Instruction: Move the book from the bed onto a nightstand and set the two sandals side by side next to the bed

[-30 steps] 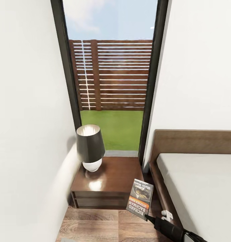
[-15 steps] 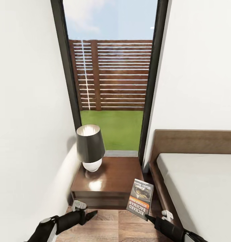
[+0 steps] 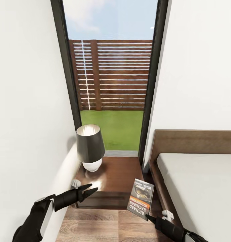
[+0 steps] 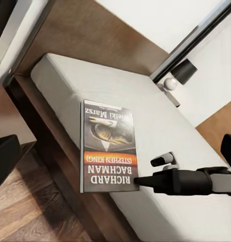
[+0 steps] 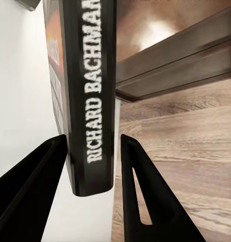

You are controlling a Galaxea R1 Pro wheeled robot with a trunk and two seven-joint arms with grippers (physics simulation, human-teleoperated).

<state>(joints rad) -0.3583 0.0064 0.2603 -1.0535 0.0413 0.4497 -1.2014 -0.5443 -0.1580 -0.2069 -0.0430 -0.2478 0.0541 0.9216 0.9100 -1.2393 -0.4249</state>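
A: Thin dark paperback book with the orange band [image 3: 140,199] is hanging upright in the air between the glossy reddish-brown nightstand [image 3: 113,181] and the dark-framed bed [image 3: 196,181].

B: Right gripper [image 5: 93,166] is pinching its lower corner, fingers clamped on the spine.

A: Left gripper [image 3: 90,189] is hovering over the nightstand's front edge, fingers wide open, holding nothing.

A lamp [image 3: 90,147] with a dark shade and white base stands ahead of the left fingers. Beyond it, grass [image 3: 112,129] and a slatted fence [image 3: 112,75] show under blue sky [image 3: 108,20].
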